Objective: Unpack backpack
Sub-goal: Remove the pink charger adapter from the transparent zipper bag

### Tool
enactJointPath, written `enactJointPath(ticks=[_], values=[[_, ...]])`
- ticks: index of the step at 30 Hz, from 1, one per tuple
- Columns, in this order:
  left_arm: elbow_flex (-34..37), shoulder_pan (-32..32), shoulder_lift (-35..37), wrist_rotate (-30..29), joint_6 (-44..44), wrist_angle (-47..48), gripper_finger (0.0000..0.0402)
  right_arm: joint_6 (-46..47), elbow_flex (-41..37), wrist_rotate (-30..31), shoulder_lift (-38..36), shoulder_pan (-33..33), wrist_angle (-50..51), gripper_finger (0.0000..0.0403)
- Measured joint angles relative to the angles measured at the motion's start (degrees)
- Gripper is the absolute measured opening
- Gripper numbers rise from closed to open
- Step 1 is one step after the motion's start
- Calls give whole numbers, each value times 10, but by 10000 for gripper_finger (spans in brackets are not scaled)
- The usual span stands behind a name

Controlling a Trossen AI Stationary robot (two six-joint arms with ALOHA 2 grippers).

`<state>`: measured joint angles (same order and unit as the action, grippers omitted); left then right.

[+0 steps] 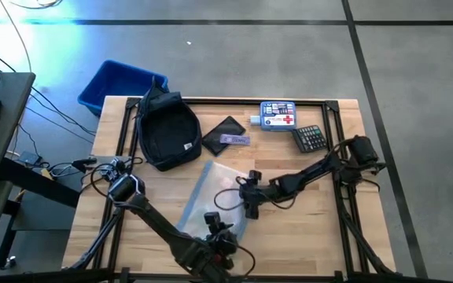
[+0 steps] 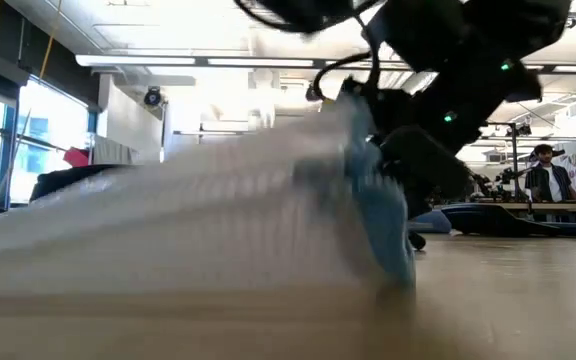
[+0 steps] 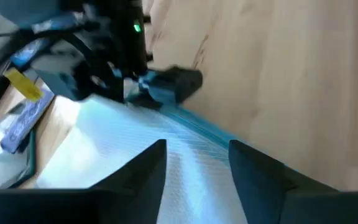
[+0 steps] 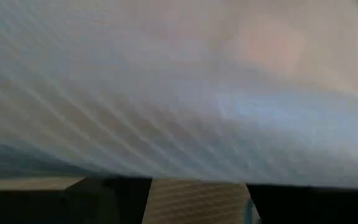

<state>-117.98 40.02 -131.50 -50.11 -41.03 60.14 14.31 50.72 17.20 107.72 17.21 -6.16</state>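
No writing readable; navy backpack [image 1: 166, 130] lies open at ten o'clock. Left gripper [image 3: 194, 163] fingers apart over folder [image 1: 211, 196]; right gripper [image 1: 252, 206] unclear.

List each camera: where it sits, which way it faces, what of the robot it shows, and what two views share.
High view: overhead, straight down on the table; both arms, backpack, clear plastic folder.
Low view: at tabletop height, looking level across; the folder fills it, a dark arm above.
Left wrist view: on the left arm, facing the folder; its own open fingers show, the right end effector beyond.
Right wrist view: on the right arm, pressed close to the folder.
Shared: all four see the folder.
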Motion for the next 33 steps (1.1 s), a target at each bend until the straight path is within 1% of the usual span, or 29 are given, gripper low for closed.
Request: enactJointPath(ticks=[3,4,6,9,10,11,14,18,20,22,24,27,29,31,33], values=[[-15,4,0,-38,-27,32,166,2,0,23,0,10,-2,217],[-15,3,0,-49,-51,58,166,2,0,24,0,10,-3,217],[-13,-7,0,-56,-131,148,161,2,0,23,-1,8,-5,217],[20,-37,1,-32,-278,286,143,5,0,20,-1,7,-7,217],[38,-48,1,-18,-310,302,134,8,0,18,-1,7,-8,217],[61,-60,2,-11,-311,296,124,9,0,18,-2,7,-9,217],[125,-101,13,7,-253,229,87,11,0,16,-2,7,-9,217],[189,-161,14,66,-200,173,26,19,0,13,-2,7,-9,217],[213,-181,13,68,-182,143,7,19,0,12,-4,8,-9,217],[228,-193,13,69,-153,118,7,21,0,6,-4,8,-5,217],[236,-199,14,87,-101,82,6,22,0,3,-8,9,3,217],[244,-191,17,105,51,-40,1,28,1,10,-16,9,24,217],[245,-176,14,85,115,-94,0,27,1,19,-27,10,46,217],[245,-169,14,81,126,-103,0,29,2,31,-35,15,72,217],[245,-168,13,93,112,-82,0,30,2,50,-38,20,94,217]])
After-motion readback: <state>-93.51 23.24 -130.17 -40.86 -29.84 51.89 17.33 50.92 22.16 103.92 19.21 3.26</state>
